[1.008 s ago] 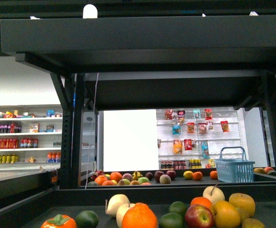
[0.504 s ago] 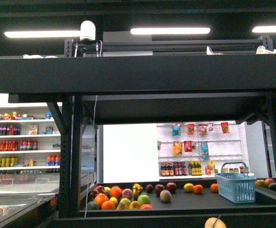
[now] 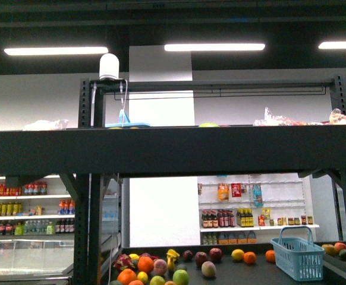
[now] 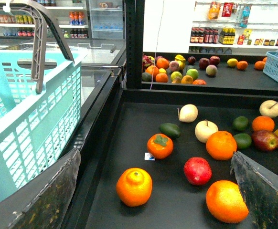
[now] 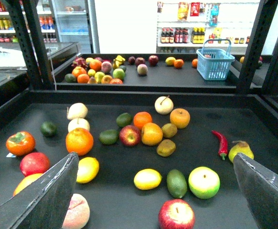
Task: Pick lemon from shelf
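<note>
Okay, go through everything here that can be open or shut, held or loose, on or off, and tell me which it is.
left gripper: open, empty.
right gripper: open, empty.
lemon: lying loose on the shelf, not held.
teal basket: upright, handle raised.
blue basket: upright, handle raised.
ceiling lights: on.
</note>
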{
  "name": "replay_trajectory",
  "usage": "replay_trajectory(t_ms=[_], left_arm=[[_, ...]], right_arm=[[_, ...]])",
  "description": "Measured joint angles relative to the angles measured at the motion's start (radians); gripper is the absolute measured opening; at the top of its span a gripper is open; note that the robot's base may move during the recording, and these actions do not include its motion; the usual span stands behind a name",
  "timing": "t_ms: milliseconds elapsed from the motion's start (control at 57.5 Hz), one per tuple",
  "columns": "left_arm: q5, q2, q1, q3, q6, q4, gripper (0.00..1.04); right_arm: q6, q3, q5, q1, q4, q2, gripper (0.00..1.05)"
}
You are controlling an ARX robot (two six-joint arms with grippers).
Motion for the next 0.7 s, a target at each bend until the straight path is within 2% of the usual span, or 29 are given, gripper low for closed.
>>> replay_trajectory(t_ms=[487,591,643,695], left_arm=[[0.003,0.001,0.000,0.000,-0.005,-0.001,0.97],[0.091,0.103,0.003,0.057,-0.223,-0.162,0.97],[0.125,0.153,0.010,0.075,-0.349,-0.169,0.97],[0.201,0.208,0.056,0.112,-0.460,-0.148,0.97]], right_arm=[[0.000,0.000,0.000,0.000,0.000,0.000,0.97],[0.000,0.000,0.000,0.000,0.000,0.000,0.97],[0.000,0.000,0.000,0.000,0.000,0.000,0.97],[0.000,0.000,0.000,0.000,0.000,0.000,0.97]])
